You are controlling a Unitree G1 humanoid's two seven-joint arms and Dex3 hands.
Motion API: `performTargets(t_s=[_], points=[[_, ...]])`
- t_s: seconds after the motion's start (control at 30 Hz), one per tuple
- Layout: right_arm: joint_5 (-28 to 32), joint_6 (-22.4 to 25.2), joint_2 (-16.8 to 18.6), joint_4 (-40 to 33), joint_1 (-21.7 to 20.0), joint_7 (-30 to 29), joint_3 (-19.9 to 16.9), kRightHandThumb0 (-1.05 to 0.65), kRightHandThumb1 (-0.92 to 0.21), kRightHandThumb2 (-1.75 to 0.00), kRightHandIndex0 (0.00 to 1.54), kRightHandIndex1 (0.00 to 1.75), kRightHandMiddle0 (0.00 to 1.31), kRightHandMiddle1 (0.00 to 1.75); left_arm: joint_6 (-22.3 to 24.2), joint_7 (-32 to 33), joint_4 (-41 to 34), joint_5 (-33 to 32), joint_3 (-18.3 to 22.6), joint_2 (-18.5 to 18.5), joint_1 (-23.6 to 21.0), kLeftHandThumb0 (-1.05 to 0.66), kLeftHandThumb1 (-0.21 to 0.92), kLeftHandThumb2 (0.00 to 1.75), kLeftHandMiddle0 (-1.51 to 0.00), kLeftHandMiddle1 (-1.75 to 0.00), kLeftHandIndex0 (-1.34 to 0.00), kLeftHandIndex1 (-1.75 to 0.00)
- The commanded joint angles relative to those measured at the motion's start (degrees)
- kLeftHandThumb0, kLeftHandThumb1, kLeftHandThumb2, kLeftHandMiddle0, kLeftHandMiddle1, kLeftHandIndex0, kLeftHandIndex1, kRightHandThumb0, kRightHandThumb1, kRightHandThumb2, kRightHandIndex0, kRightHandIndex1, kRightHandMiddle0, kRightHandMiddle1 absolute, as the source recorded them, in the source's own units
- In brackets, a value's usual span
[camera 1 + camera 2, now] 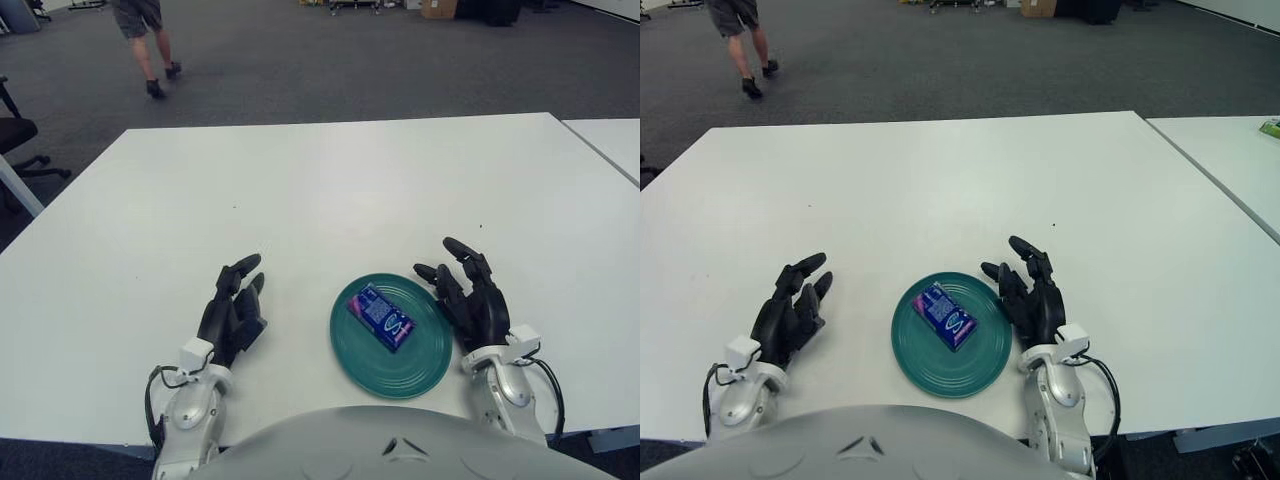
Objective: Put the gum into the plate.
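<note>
A blue gum pack (380,317) lies flat inside the teal plate (420,375) near the front edge of the white table (330,190). My right hand (470,290) is just right of the plate, fingers spread and holding nothing. My left hand (235,305) is to the left of the plate, a hand's width away, fingers relaxed and empty. The same scene shows in the right eye view, with the gum pack (945,315) on the plate (985,370).
A second white table (610,140) stands at the right with a narrow gap between. A person (145,40) walks on the grey floor at the far left. A black office chair (15,140) is at the left edge.
</note>
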Motion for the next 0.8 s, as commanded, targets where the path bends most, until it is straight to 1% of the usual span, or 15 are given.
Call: performTargets(t_s=[0.0,0.07,0.17,0.37,0.47,0.57,0.7,0.77], points=[[-0.7,5.8,-1.3,3.8,3.3,-1.6,-1.4,-0.46,-0.92,-0.68,0.53,0.65,0.0,0.79,-5.1,1.1,9.1,0.8,-2.9,-2.9,-1.9,-0.76,0.92,0.88,-0.57,-0.49,-0.22,-0.99],[-0.6,6.0,-1.4,3.5,3.3,-1.5,-1.7,-0.46,-0.92,-0.68,0.53,0.64,0.0,0.81,-9.5,2.2,13.0,1.0,-3.1,-4.1,-2.6,-0.78,0.92,0.88,-0.56,-0.52,-0.22,-0.99],[-0.2,6.3,-1.5,3.1,3.4,-1.4,-2.2,-0.47,-0.92,-0.67,0.52,0.63,0.0,0.82,-14.5,3.3,17.6,1.2,-3.3,-5.3,-3.5,-0.8,0.92,0.88,-0.56,-0.54,-0.23,-1.0],[0.0,7.0,-1.5,2.7,3.4,-1.5,-3.2,-0.46,-0.92,-0.67,0.51,0.62,0.0,0.83,-22.9,1.3,25.4,-3.6,-4.1,-7.4,-4.5,-0.82,0.92,0.85,-0.56,-0.57,-0.23,-1.01],[-0.3,7.1,-1.3,2.4,3.5,-1.7,-3.6,-0.46,-0.92,-0.67,0.53,0.62,0.01,0.84,-25.4,1.0,26.9,-4.2,-5.0,-7.8,-4.5,-0.83,0.92,0.84,-0.56,-0.57,-0.22,-1.02],[-0.5,7.1,-1.2,2.4,3.5,-1.8,-3.9,-0.46,-0.92,-0.65,0.53,0.62,0.02,0.85,-26.6,1.2,27.3,-4.0,-5.5,-8.2,-4.4,-0.83,0.92,0.83,-0.54,-0.57,-0.21,-1.02],[-1.6,5.7,-0.8,2.4,3.7,-2.5,-4.0,-0.47,-0.92,-0.65,0.51,0.61,0.03,0.86,-28.3,1.5,27.2,-3.8,-6.6,-9.2,-4.4,-0.82,0.92,0.82,-0.52,-0.57,-0.22,-1.03],[-2.2,5.0,-0.6,2.5,3.7,-2.7,-3.9,-0.48,-0.92,-0.66,0.5,0.56,0.03,0.86,-28.9,1.5,27.4,-3.8,-6.8,-9.5,-4.6,-0.81,0.92,0.8,-0.51,-0.57,-0.22,-1.03]])
